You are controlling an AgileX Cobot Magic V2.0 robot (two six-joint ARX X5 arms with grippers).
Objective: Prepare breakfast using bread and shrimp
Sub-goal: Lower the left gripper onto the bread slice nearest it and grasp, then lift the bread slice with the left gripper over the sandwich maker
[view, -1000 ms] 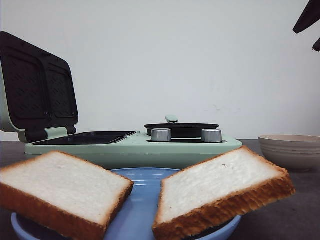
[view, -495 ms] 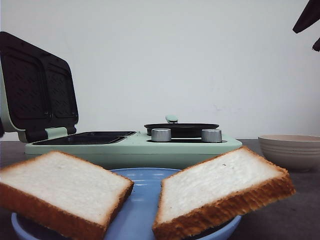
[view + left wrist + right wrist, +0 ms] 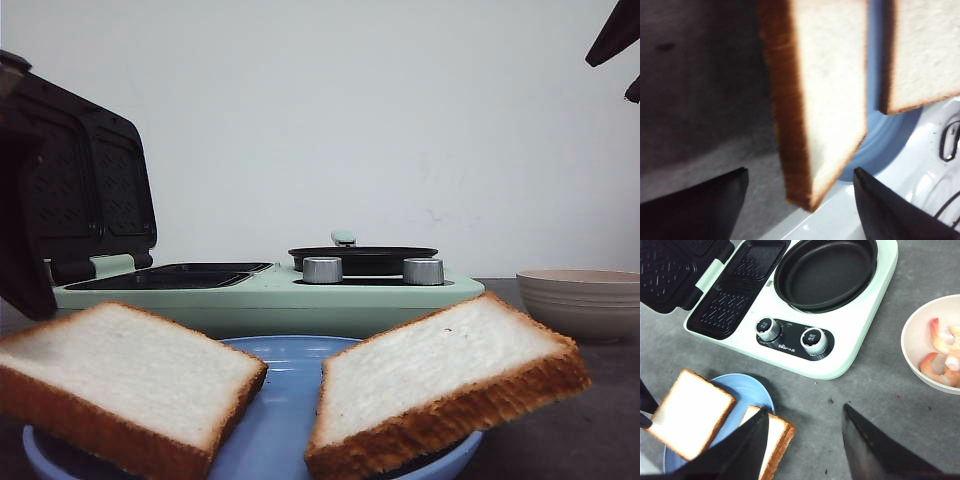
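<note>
Two bread slices lean on a blue plate (image 3: 280,400) in front: the left slice (image 3: 130,380) and the right slice (image 3: 440,375). My left gripper (image 3: 800,170) is open and empty, its jaws either side of the left slice's (image 3: 825,90) corner without touching it. It shows as a dark shape at the left edge of the front view (image 3: 22,240). My right gripper (image 3: 805,407) is open and empty, high above the table beside the right slice (image 3: 777,437). Several shrimp (image 3: 940,347) lie in a beige bowl (image 3: 907,335).
A mint-green breakfast maker (image 3: 270,295) stands behind the plate, with its sandwich lid (image 3: 90,180) open upright, grill plates (image 3: 735,295), a round black pan (image 3: 825,270) and two silver knobs (image 3: 815,340). The bowl (image 3: 585,300) stands to its right.
My left gripper has come into the front view at the left edge and moved down beside the left slice. The bread, plate and right arm have not moved.
</note>
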